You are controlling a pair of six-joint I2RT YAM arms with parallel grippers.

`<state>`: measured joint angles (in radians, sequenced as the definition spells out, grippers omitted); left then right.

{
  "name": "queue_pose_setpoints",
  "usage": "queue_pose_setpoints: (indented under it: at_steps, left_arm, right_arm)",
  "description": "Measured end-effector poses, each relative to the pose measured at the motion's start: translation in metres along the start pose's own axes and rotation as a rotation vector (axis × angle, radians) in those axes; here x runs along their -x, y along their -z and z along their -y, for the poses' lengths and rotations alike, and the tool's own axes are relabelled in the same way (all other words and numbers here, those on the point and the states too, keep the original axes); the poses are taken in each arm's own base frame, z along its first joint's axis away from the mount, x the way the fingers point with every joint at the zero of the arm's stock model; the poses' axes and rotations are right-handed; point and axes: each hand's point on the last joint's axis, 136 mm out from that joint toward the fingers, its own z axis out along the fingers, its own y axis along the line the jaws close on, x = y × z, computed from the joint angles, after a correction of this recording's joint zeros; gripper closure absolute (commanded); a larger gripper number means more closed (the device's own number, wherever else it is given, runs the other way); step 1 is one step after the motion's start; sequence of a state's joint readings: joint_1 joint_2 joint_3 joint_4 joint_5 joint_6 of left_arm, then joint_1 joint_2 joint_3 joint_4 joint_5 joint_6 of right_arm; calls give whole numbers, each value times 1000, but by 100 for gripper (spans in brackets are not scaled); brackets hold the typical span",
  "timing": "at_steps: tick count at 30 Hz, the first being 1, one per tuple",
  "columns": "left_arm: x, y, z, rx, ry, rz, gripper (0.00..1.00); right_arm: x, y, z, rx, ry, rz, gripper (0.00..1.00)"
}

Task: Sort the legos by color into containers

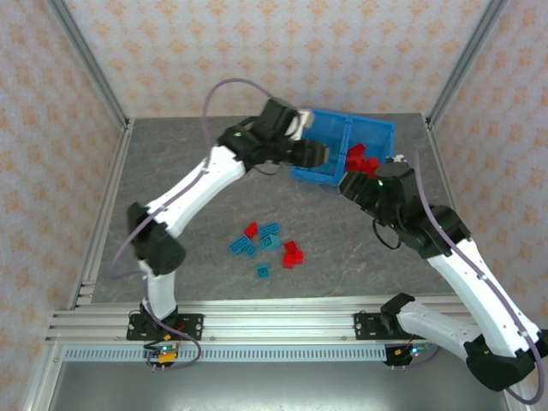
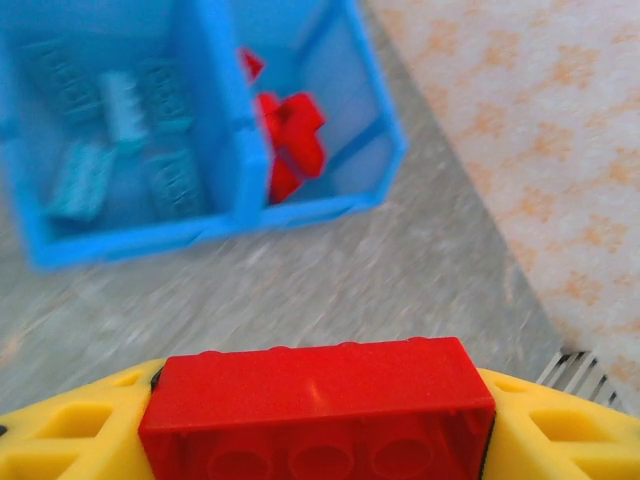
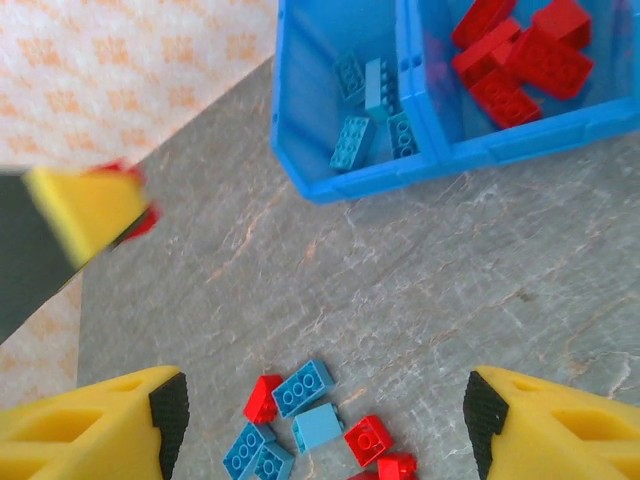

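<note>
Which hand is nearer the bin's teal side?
Left. The left hand, gripping a red brick, is by the teal side's near corner; the right hand, open, faces the red side.

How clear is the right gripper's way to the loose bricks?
Probably yes, it can reach: the right gripper is open and empty, and the loose bricks lie uncovered on the table ahead of it.

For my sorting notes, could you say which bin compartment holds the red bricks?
The right-hand compartment, seen from above; the left-hand one holds teal bricks.
</note>
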<state>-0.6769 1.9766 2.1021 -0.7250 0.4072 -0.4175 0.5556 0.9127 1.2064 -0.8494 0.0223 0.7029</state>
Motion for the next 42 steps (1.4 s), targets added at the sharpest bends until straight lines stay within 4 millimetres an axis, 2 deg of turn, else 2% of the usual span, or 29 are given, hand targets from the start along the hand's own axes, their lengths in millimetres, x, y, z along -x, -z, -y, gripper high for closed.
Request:
queue_pose_setpoints:
  at_steps: [4, 7, 11, 13, 15, 18, 21, 23, 25, 28, 33, 37, 39, 42]
  left_arm:
    - [11, -62, 29, -54, -7, 18, 38]
    - [12, -107, 37, -71, 24, 38, 38]
    - [7, -160, 30, -67, 116, 73, 39]
    - [0, -186, 18, -46, 190, 91, 39]
    - [-6, -206, 8, -19, 242, 117, 39]
    - [-9, -226, -1, 23, 291, 183, 38]
    - [-4, -229, 7, 37, 345, 275, 35]
    - [-1, -226, 16, 43, 376, 326, 28]
    - [3, -222, 25, 43, 411, 379, 16]
    - [7, -216, 34, 39, 456, 432, 7]
    - [12, -213, 29, 60, 503, 478, 1]
    - [15, -206, 21, 96, 506, 484, 1]
    - [18, -195, 21, 126, 468, 468, 0]
    - [30, -157, 31, 168, 357, 444, 0]
  right_arm:
    - [-2, 14, 31, -76, -48, 51, 26]
    - [-14, 24, 57, -128, -90, 42, 26]
    - [-29, 43, 83, -141, -146, 35, 26]
    - [-36, 56, 97, -142, -167, 31, 26]
    - [-42, 68, 104, -127, -175, 26, 26]
    - [-50, 77, 114, -143, -165, 0, 26]
    - [-55, 82, 116, -145, -140, -34, 26]
    - [-56, 86, 115, -141, -119, -48, 26]
    - [-57, 90, 116, -139, -95, -60, 26]
    - [-60, 95, 119, -144, -74, -76, 26]
    - [-65, 106, 128, -131, -81, -69, 26]
    - [-68, 116, 137, -122, -106, -55, 26]
    - [-69, 118, 140, -130, -114, -56, 25]
    - [-75, 114, 140, -130, -97, -85, 25]
